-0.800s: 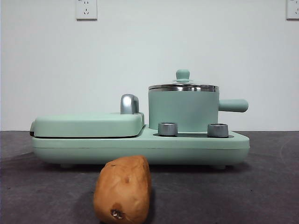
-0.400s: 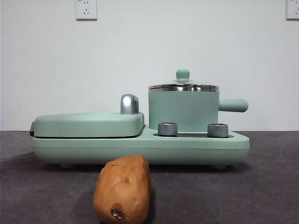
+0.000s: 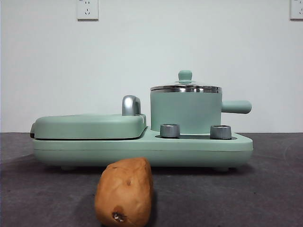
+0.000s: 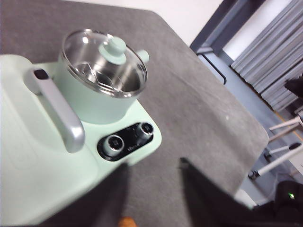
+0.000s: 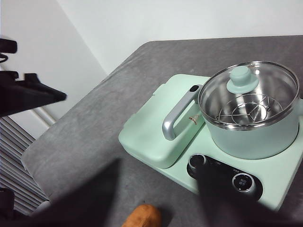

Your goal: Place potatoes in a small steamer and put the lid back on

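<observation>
Potato (image 3: 124,191) lies on the tabletop (image 3: 265,189) in front of the cooker, unmoved since the earlier frames. I see the lid (image 3: 185,87) unchanged on the small steamer (image 3: 185,111). Left end effector (image 4: 154,189) and right end effector (image 5: 158,189) both hover with jaws partly open, empty.

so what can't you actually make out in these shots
- Potato: its lower end is cut off by the front view's bottom edge; both wrist views show only a sliver.
- Dial markings: too small in every view.
- Left gripper: blurred in the left wrist view.
</observation>
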{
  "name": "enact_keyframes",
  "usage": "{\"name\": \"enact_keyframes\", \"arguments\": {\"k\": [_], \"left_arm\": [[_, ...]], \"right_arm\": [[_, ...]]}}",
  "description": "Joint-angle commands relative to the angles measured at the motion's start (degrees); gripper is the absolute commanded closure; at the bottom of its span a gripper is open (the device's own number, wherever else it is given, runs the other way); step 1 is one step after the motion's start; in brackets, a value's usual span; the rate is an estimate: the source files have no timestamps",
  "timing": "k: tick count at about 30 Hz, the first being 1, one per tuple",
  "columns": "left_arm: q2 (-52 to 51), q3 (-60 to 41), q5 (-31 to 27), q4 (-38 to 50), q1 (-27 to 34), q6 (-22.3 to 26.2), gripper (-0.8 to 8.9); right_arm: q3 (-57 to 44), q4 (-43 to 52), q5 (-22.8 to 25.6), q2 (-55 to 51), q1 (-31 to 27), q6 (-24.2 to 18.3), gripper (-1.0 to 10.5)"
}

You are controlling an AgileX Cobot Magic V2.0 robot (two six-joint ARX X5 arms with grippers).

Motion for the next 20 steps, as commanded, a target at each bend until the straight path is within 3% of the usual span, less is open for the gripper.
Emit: {"name": "enact_keyframes", "arguments": {"k": [1, 5, 14, 20], "left_arm": [[1.6, 1.5, 0.5, 0.6, -1.2, 0.8, 4.51], [4.1, 2.6, 0.5, 0.5, -3.1, 0.8, 3.44], [17.2, 15.8, -1.8, -2.2, -7.6, 2.8, 3.45], [29.9, 31.7, -8.2, -10.6, -11.0, 8.8, 3.45]], "right_arm": [[0.9, 0.5, 0.0, 0.2, 0.1, -0.4, 4.8], [0.9, 0.5, 0.0, 0.3, 0.2, -0.1, 4.5], [0.9, 0.5, 0.0, 1.5, 1.5, 1.2, 4.5], [0.9, 0.2, 0.1, 2.1, 2.6, 1.3, 4.5]]}}
